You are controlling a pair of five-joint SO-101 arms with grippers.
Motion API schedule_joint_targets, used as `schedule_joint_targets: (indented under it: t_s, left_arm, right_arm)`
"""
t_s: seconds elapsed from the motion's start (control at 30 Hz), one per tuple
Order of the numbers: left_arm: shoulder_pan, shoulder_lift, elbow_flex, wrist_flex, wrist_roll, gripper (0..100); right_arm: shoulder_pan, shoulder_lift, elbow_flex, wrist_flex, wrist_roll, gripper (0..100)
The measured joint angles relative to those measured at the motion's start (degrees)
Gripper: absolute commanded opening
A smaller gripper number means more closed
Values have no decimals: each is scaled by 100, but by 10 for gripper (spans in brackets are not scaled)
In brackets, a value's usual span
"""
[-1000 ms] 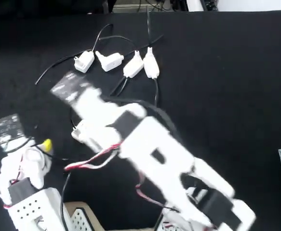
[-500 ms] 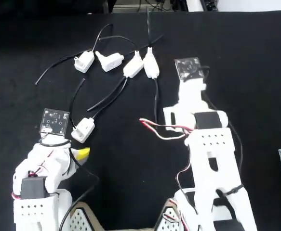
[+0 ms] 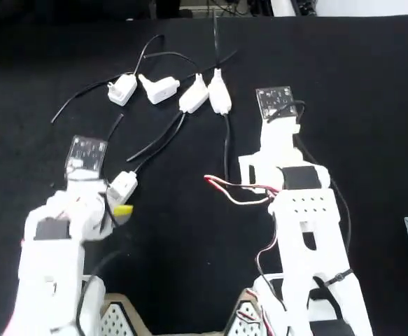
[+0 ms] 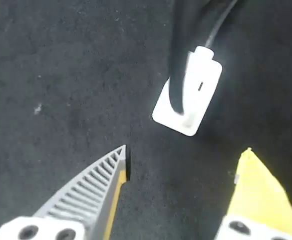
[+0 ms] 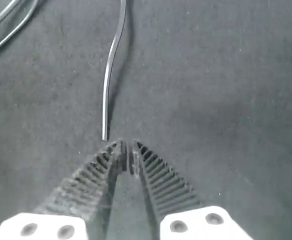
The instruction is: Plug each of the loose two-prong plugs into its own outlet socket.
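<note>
Left gripper (image 4: 186, 150), spread wide, has the white rectangular black-corded plug (image 4: 188, 95) just ahead (long axis running away from it); right gripper (image 5: 128, 147), pressed together, sits well apart.

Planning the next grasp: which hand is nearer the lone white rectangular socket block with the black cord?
Left. The left hand is open right beside the white rectangular socket block; the right hand, shut, is far off by a thin black cable.
</note>
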Motion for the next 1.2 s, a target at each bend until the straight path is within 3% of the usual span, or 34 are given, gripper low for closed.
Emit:
schedule_joint_targets:
  t_s: [0.1,0.3,0.43,0.97,1.2]
  left_arm:
    - [70,1240,-492,-334,0,334]
    - [88,3393,-1178,-1310,-9,179]
    - [185,4281,-1618,-1503,-9,109]
    - [114,3982,-3587,-571,-18,68]
    - [114,4246,-4167,-844,237,76]
  right_arm:
    - [0,0,0,0,0,13]
    - [0,0,0,0,0,13]
    - [0,0,0,0,0,13]
    - [0,0,97,-26,0,13]
    - [0,0,97,-26,0,13]
